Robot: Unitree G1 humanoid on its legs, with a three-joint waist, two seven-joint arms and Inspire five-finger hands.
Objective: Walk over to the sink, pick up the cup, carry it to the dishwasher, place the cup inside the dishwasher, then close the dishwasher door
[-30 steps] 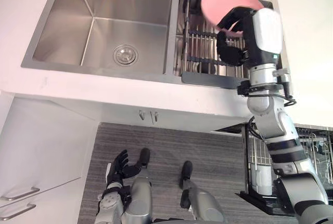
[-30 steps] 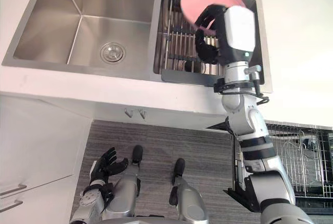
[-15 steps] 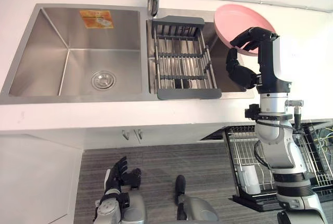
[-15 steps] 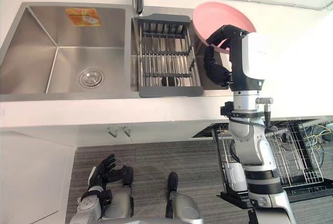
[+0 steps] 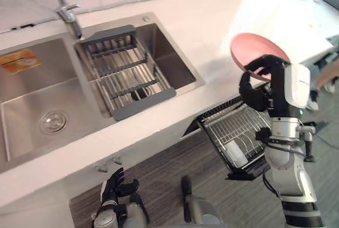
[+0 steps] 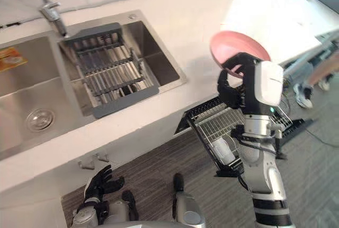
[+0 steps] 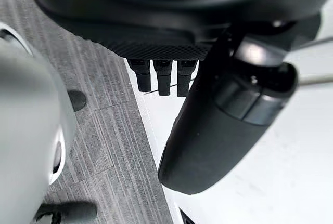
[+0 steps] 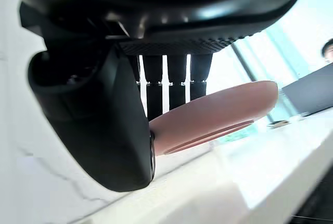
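A pink plate (image 5: pixel 258 47), rather than a cup, is held up by the right hand (image 5: pixel 255 86) near the front edge of the counter (image 5: pixel 212 21), well apart from the sink (image 5: pixel 26 80). In the right wrist view the plate's rim is seen pinched between the thumb (image 8: pixel 99 141) on one face and the fingers (image 8: pixel 166 86) on the other, so this hand is clamped on the plate. The left hand (image 5: pixel 113 187) is seen low over the floor, its fingers relaxed and spread, with nothing held. The dishwasher's wire rack (image 5: pixel 230 130) is drawn out below the counter, close under the raised plate.

The plate is judged to be stiff, light and smooth-faced, so some slipping or pivoting in a one-edge pinch is to be expected. Whether it is ceramic or plastic cannot be told, so it is best treated as breakable. The rim is the natural place to be gripped, with the thumb set well onto the face. An edge-first lowering between the rack's wires is likely called for.
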